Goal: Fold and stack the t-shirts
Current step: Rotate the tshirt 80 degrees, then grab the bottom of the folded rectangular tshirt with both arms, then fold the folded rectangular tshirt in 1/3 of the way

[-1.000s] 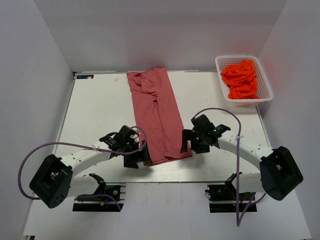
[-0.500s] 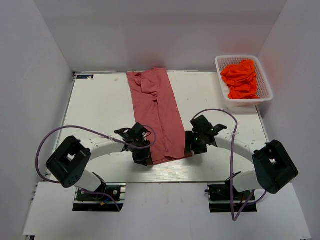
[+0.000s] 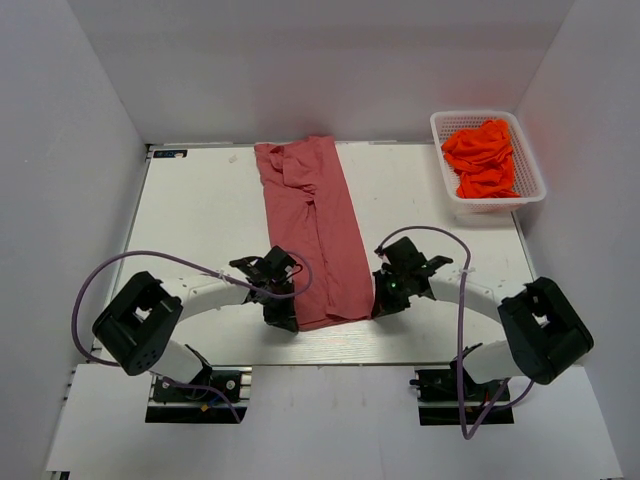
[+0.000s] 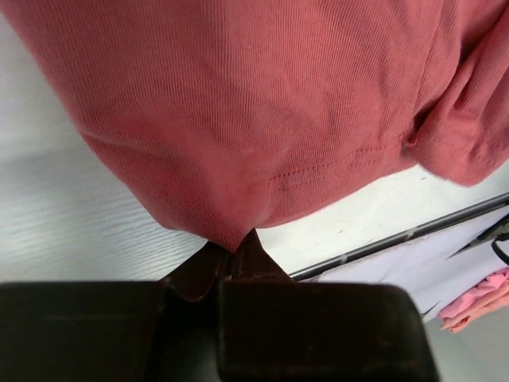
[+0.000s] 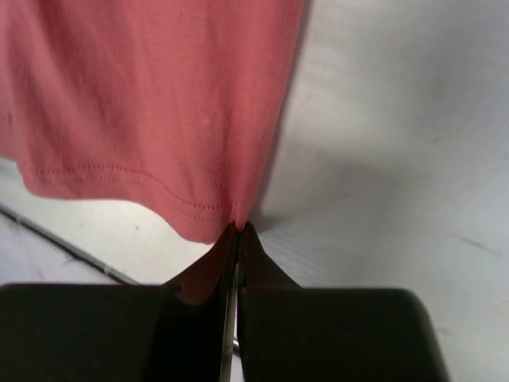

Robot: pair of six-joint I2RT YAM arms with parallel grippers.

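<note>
A rose-red t-shirt (image 3: 312, 230) lies folded into a long strip down the middle of the table, its hem toward me. My left gripper (image 3: 287, 318) is shut on the near left corner of the t-shirt (image 4: 238, 127), the cloth pinched at the fingertips (image 4: 238, 248). My right gripper (image 3: 380, 303) is shut on the near right corner of that t-shirt (image 5: 143, 103), the hem caught between its fingertips (image 5: 237, 229). Several bright orange t-shirts (image 3: 484, 156) lie crumpled in a basket at the back right.
The white plastic basket (image 3: 527, 190) stands at the table's back right corner. White walls close in the table on three sides. The table's near edge (image 3: 330, 358) runs just behind both grippers.
Both grippers have closed from open onto the near corners of the rose-red t-shirt. The left arm has swung in toward the shirt's left corner; the right has edged closer.
</note>
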